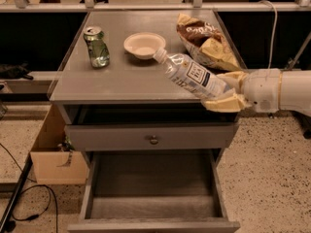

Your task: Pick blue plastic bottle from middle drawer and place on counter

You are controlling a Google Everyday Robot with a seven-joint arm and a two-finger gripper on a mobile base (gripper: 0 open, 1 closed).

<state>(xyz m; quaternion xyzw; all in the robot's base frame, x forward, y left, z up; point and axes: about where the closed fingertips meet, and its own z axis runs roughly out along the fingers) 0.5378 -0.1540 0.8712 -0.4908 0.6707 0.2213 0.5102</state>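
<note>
The blue plastic bottle point(189, 74), clear with a white cap and a dark-printed label, is held tilted, cap pointing up-left, above the front right part of the counter point(121, 84). My gripper point(225, 92), with cream fingers on a white arm coming in from the right, is shut on the bottle's base end. The middle drawer point(153, 191) is pulled out below, its grey floor bare.
On the counter stand a dented green can point(96, 46), a white bowl point(144, 44) and a chip bag point(206, 40). A shut drawer front with a round knob point(153, 140) sits above the open one. A cardboard box point(53, 159) and cables point(26, 208) lie at the left.
</note>
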